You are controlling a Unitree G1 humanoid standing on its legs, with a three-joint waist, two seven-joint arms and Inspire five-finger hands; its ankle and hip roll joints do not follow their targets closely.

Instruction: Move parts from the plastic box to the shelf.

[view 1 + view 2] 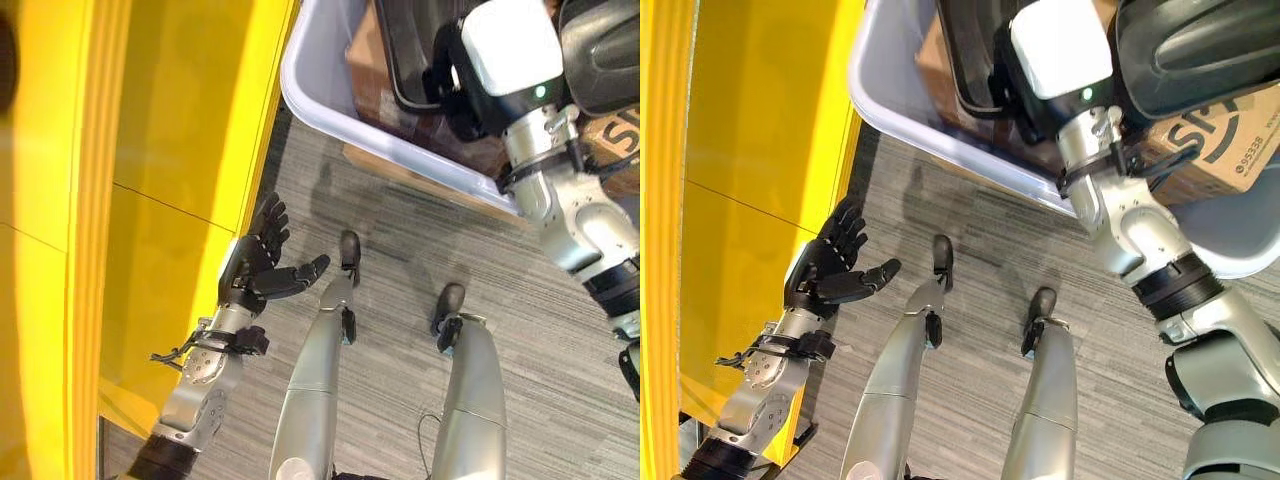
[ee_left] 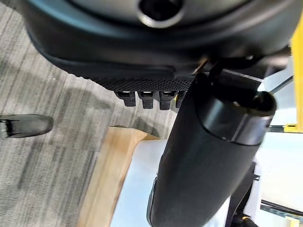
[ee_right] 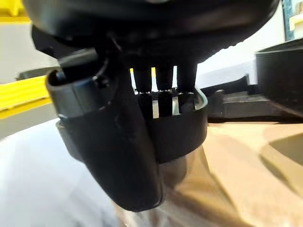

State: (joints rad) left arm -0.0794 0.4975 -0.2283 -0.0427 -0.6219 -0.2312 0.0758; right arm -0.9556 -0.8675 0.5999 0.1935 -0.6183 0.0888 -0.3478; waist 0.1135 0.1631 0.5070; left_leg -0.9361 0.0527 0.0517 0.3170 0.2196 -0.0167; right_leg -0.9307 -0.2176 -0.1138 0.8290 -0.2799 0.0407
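A pale plastic box [image 1: 318, 112] stands on the floor at the upper right, lined with brown cardboard [image 3: 246, 179]. Inside it lies a thin black part with a curved rim [image 1: 400, 60]. My right hand [image 1: 452, 88] reaches into the box. In the right wrist view its fingers [image 3: 163, 90] hook over that rim [image 3: 187, 130] and the thumb [image 3: 111, 142] closes against it from the other side. My left hand [image 1: 258, 262] hangs open and holds nothing, beside the yellow shelf [image 1: 170, 150] on the left.
A bulky black part [image 1: 600, 45] and a printed cardboard box [image 1: 1230, 130] lie in the plastic box's right end. A wooden board [image 2: 109, 175] sticks out from under the box. Grey carpet [image 1: 400, 260] lies between shelf and box.
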